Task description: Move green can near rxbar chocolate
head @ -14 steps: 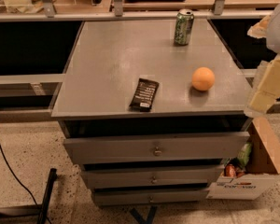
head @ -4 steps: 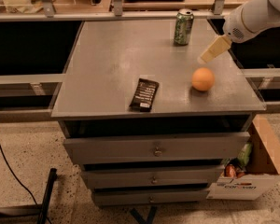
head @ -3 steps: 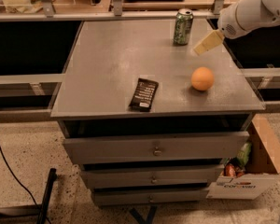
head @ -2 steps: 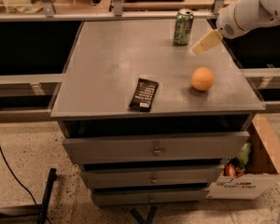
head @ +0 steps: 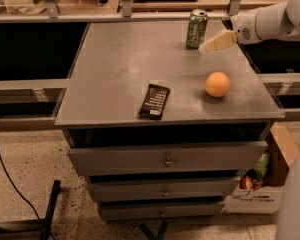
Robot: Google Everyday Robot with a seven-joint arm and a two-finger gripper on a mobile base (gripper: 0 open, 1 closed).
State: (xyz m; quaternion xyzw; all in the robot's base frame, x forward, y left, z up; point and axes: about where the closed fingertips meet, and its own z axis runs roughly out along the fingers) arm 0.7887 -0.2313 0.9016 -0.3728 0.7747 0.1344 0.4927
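The green can [head: 196, 29] stands upright near the far right edge of the grey cabinet top [head: 115, 69]. The rxbar chocolate [head: 154, 101], a flat dark bar, lies near the front edge at the middle. My gripper [head: 216, 42] reaches in from the right on a white arm. Its pale fingers point left, just right of the can and a little in front of it. It holds nothing.
An orange ball [head: 217, 84] sits on the top at the front right, to the right of can and bar. Drawers [head: 165, 159] are below. A cardboard box [head: 262, 181] stands on the floor at the right. Shelving rails [head: 125, 4] run behind the cabinet.
The arm swung in from the right side of the cabinet and towards the can. In the last second the gripper has moved a little closer to the can. Can, bar and ball have not moved.
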